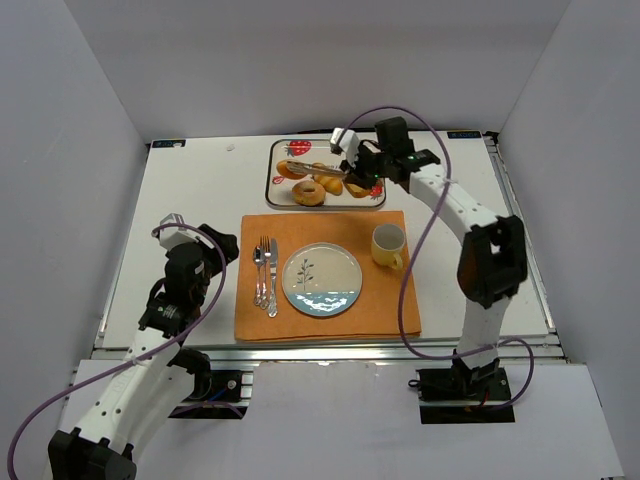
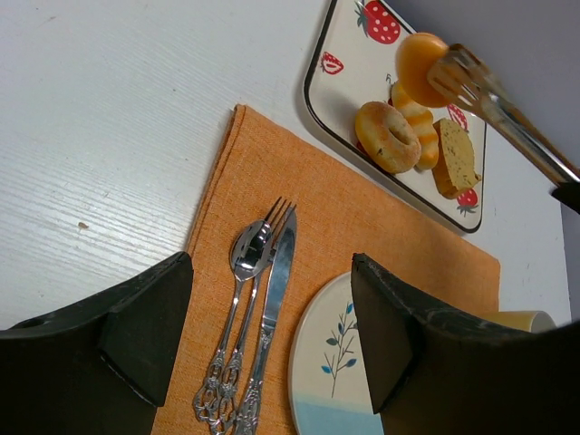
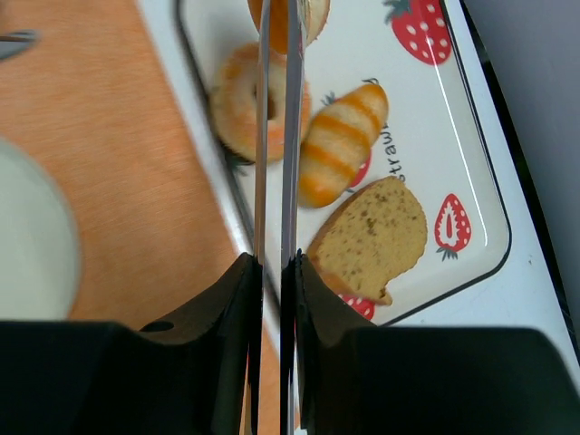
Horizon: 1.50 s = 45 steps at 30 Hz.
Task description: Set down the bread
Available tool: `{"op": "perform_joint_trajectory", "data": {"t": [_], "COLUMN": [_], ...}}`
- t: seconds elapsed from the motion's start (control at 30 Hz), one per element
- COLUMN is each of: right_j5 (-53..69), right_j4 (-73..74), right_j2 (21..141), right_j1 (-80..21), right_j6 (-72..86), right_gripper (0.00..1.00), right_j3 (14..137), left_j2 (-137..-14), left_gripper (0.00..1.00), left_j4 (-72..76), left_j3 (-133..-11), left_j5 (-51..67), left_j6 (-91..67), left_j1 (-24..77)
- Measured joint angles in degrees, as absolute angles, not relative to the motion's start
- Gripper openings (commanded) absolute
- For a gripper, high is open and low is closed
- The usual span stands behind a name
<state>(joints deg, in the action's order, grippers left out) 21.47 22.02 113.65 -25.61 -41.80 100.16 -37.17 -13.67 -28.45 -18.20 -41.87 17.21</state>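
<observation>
My right gripper [image 1: 352, 163] is shut on a pair of metal tongs [image 1: 318, 168], seen running up the right wrist view [image 3: 276, 136]. The tong tips pinch the oval golden-orange roll [image 1: 290, 168] over the far left part of the strawberry tray [image 1: 377, 202]; the roll also shows in the left wrist view [image 2: 417, 63] and the right wrist view [image 3: 313, 16]. The ring-shaped bagel [image 1: 308, 192] lies on the tray's near side [image 2: 385, 136] [image 3: 234, 100]. My left gripper [image 1: 215, 245] is open and empty, held well above the table just left of the placemat.
A striped pastry [image 3: 340, 145] and a bread slice [image 3: 372, 240] lie on the tray. An orange placemat [image 1: 390, 300] holds a blue-and-white plate [image 1: 321, 280], a yellow mug [image 1: 388, 245], and a spoon, fork and knife [image 1: 265, 275]. White walls surround the table.
</observation>
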Motion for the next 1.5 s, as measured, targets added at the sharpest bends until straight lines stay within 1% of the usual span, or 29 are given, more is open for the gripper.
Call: {"op": "perform_joint_trajectory", "data": {"t": [0.23, 0.37, 0.5, 0.57, 0.6, 0.67, 0.7, 0.77, 0.8, 0.9, 1.0, 1.33, 1.5], "right_j5": [31.8, 34.1, 34.2, 33.6, 33.3, 32.7, 32.4, 31.8, 31.6, 31.4, 31.2, 32.8, 33.7], "right_j4": [25.3, 30.6, 35.1, 36.6, 37.2, 37.5, 37.5, 37.1, 37.1, 37.0, 36.8, 36.3, 35.6], "right_j2": [91.7, 80.9, 74.5, 72.6, 71.9, 71.3, 71.2, 71.2, 71.2, 71.2, 71.2, 67.3, 65.3], "right_j1": [-25.6, -25.8, -26.3, -26.8, -27.1, -27.6, -27.9, -28.3, -28.3, -28.4, -28.4, -28.4, -28.4], "right_j6": [-45.3, -49.0, -51.6, -52.1, -52.2, -52.3, -52.3, -52.2, -52.1, -51.9, -51.8, -51.6, -50.3], "right_gripper": [0.01, 0.02, 0.04, 0.07, 0.11, 0.18, 0.25, 0.3, 0.34, 0.38, 0.45, 0.47, 0.45], "right_j3": [81.5, 68.5, 58.4, 55.4, 54.4, 53.5, 53.4, 53.4, 53.4, 53.4, 53.4, 53.6, 54.1], "left_j2": [-36.9, -37.1, -38.2, -39.2, -39.7, -40.3, -40.5, -40.6, -40.6, -40.5, -39.9, -38.7, -38.8], "left_gripper": [0.8, 0.8, 0.8, 0.8, 0.8, 0.8, 0.8, 0.8, 0.8, 0.8, 0.8, 0.8, 0.8], "left_j4": [-13.0, -11.7, -10.5, -9.8, -9.6, -9.2, -9.0, -8.8, -8.8, -8.8, -8.8, -8.8, -8.6], "left_j3": [-28.4, -28.4, -28.4, -28.4, -28.4, -28.4, -28.4, -28.4, -28.4, -28.4, -28.4, -28.4, -28.4], "left_j5": [-18.2, -18.2, -17.8, -17.4, -17.2, -16.9, -16.8, -16.6, -16.5, -16.4, -16.5, -16.5, -16.5], "left_j6": [-41.9, -41.9, -41.8, -41.8, -41.7, -41.6, -41.5, -41.4, -41.4, -41.4, -41.4, -41.4, -41.4], "left_j1": [17.2, 17.2, 17.2, 17.2, 17.2, 17.2, 17.2, 17.2, 17.2, 17.2, 17.2, 17.2, 17.2]}}
